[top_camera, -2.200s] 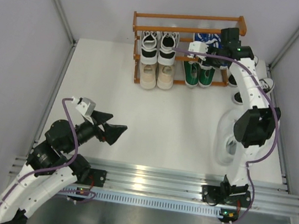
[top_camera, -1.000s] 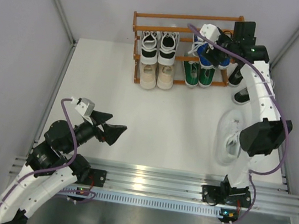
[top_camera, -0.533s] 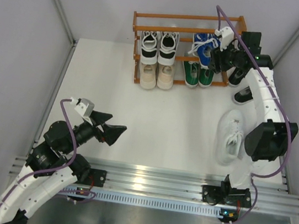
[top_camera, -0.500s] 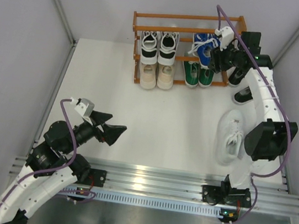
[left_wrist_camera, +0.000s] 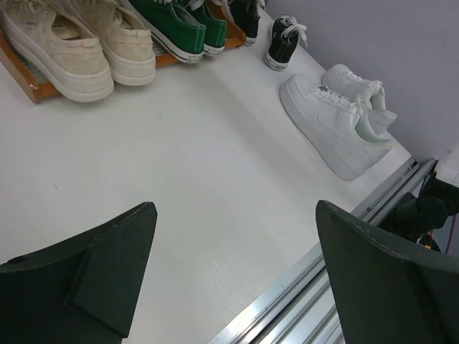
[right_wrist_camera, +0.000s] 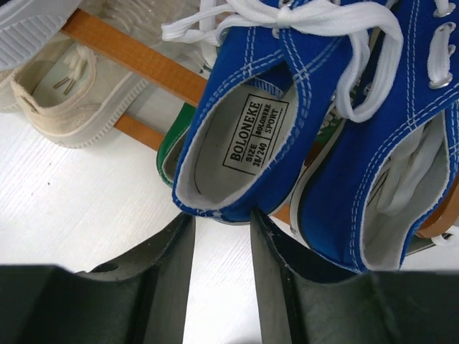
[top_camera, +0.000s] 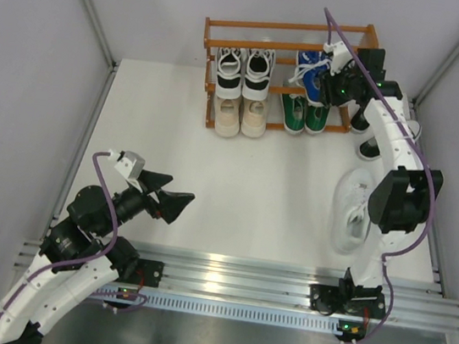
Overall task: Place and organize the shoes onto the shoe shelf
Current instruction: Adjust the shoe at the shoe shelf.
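Blue shoes (right_wrist_camera: 244, 143) perched heels-out on the far-right middle tier of the shoe shelf (top_camera: 292, 31), right jaws standing narrow at one heel, grip not discernible, left jaws wide open near-left over the counter (left_wrist_camera: 201, 165): if you pull back, that shoe may drag off its bar.

Orange-brown shoe shelf (top_camera: 259, 24), upper centre, bearing black-and-white sneakers (top_camera: 244, 67), beige pair (top_camera: 242, 116), green pair (top_camera: 302, 114) with white soles, blue pair (right_wrist_camera: 315, 79) with white laces and stitching; at right on white table (top_camera: 252, 192), all-white pair (left_wrist_camera: 337, 122) and white-laced black sneaker (left_wrist_camera: 281, 44).
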`<state>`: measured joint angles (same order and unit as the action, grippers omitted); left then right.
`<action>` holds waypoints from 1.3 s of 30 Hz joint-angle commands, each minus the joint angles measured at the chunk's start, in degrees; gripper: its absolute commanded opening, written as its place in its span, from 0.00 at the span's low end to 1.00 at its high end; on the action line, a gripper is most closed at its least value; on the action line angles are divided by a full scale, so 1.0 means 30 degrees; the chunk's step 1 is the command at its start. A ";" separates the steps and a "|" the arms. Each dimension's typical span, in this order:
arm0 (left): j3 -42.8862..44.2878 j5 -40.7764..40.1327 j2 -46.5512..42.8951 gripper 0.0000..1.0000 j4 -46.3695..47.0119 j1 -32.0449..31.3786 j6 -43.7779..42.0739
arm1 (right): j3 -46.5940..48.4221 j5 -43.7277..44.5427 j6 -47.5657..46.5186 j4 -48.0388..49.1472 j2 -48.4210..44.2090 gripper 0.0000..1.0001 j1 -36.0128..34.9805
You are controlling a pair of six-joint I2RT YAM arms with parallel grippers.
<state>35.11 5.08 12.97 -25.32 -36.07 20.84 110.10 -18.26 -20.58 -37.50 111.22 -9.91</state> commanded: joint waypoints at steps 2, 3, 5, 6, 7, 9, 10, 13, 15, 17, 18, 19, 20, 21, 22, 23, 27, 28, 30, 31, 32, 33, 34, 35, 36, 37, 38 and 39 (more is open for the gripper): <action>-0.0161 0.0093 0.0100 0.98 0.0677 0.0072 -0.0209 | 0.1559 -0.0239 0.1524 0.0896 0.0251 0.35 -0.0387; -0.0190 0.0093 0.0100 0.98 0.0677 0.0072 -0.0238 | 0.1589 -0.0357 0.1730 0.0955 0.0309 0.33 -0.0445; -0.0191 0.0122 0.0158 0.98 0.0735 0.0072 -0.0238 | 0.1706 -0.0708 0.2112 0.1043 0.0310 0.31 -0.0446; -0.0191 0.0122 0.0129 0.98 0.0706 0.0072 -0.0238 | 0.1707 -0.0855 0.2490 0.1101 0.0339 0.30 -0.0446; -0.0191 0.0093 0.0129 0.98 0.0706 0.0043 -0.0238 | 0.1736 -0.1001 0.2668 0.1131 0.0310 0.29 -0.0446; -0.0191 0.0122 0.0129 0.98 0.0706 0.0072 -0.0238 | 0.1736 -0.1411 0.3196 0.1307 0.0310 0.27 -0.0446; -0.0191 0.0093 0.0129 0.98 0.0706 0.0072 -0.0238 | 0.1736 -0.1442 0.3255 0.1307 0.0339 0.28 -0.0446; -0.0191 0.0093 0.0129 0.98 0.0706 0.0043 -0.0238 | 0.1620 -0.1530 0.3519 0.1336 0.0339 0.26 -0.0417; -0.0191 0.0093 0.0158 0.98 0.0706 0.0072 -0.0238 | 0.1561 -0.1326 0.3491 0.1307 0.0397 0.25 -0.0417; -0.0191 0.0093 0.0129 0.98 0.0706 0.0043 -0.0238 | 0.1502 -0.0654 0.3258 0.1278 0.0310 0.25 -0.0417; -0.0191 0.0093 0.0100 0.98 0.0706 0.0043 -0.0238 | 0.1502 -0.0448 0.3111 0.1278 0.0223 0.25 -0.0417; -0.0191 0.0093 0.0129 0.98 0.0706 0.0043 -0.0238 | 0.1444 -0.0040 0.2964 0.1278 0.0077 0.25 -0.0388; -0.0191 0.0093 0.0129 0.98 0.0706 0.0072 -0.0238 | 0.1414 0.0080 0.2731 0.1249 -0.0070 0.25 -0.0329; -0.0191 0.0093 0.0100 0.98 0.0706 0.0072 -0.0267 | 0.1327 0.0168 0.2700 0.1278 -0.0187 0.25 -0.0184; -0.0191 0.0093 0.0100 0.98 0.0706 0.0072 -0.0267 | 0.1181 0.0198 0.2612 0.1307 -0.0391 0.25 -0.0124; -0.0191 0.0122 0.0129 0.98 0.0706 0.0072 -0.0267 | 0.1121 0.0256 0.2582 0.1336 -0.0538 0.25 -0.0008; -0.0191 0.0152 0.0100 0.98 0.0706 0.0043 -0.0296 | 0.0886 0.0140 0.2728 0.1483 -0.0803 0.25 0.0724; -0.0191 0.0181 0.0100 0.98 0.0706 0.0072 -0.0296 | 0.0857 0.0169 0.2729 0.1425 -0.0774 0.25 0.0784; -0.0191 0.0181 0.0071 0.98 0.0735 0.0072 -0.0267 | 0.0886 0.0198 0.2642 0.1395 -0.0774 0.25 0.0989; -0.0191 0.0152 0.0012 0.98 0.0706 0.0043 -0.0267 | 0.0828 0.0314 0.2612 0.1366 -0.0832 0.25 0.1019; -0.0191 0.0094 0.0012 0.98 0.0706 0.0072 -0.0296 | 0.0799 0.0374 0.2582 0.1366 -0.0804 0.25 0.1019; -0.0191 0.0151 0.0012 0.98 0.0706 0.0072 -0.0267 | 0.0799 0.0403 0.2524 0.1366 -0.0861 0.25 0.1077; -0.0191 0.0152 0.0012 0.98 0.0706 0.0072 -0.0296 | 0.0712 0.0433 0.2495 0.1366 -0.0891 0.25 0.1106; -0.0191 0.0152 0.0012 0.98 0.0735 0.0072 -0.0296 | 0.0682 0.0491 0.2436 0.1337 -0.0920 0.24 0.1107; -0.0191 0.0152 0.0012 0.98 0.0706 0.0072 -0.0296 | 0.0681 0.0549 0.2378 0.1394 -0.0979 0.24 0.1136; -0.0191 0.0123 0.0012 0.98 0.0706 0.0043 -0.0296 | 0.0565 0.0579 0.2319 0.1424 -0.1095 0.24 0.1136; -0.0191 0.0152 0.0012 0.98 0.0706 0.0072 -0.0296 | 0.0477 0.0579 0.2173 0.1424 -0.1183 0.24 0.1165; -0.0191 0.0152 0.0041 0.98 0.0706 0.0072 -0.0296 | 0.0418 0.0463 0.2027 0.1453 -0.1300 0.24 0.1165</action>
<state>34.98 5.08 13.02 -25.32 -36.07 20.82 111.72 -17.21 -13.19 -35.92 111.70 -6.79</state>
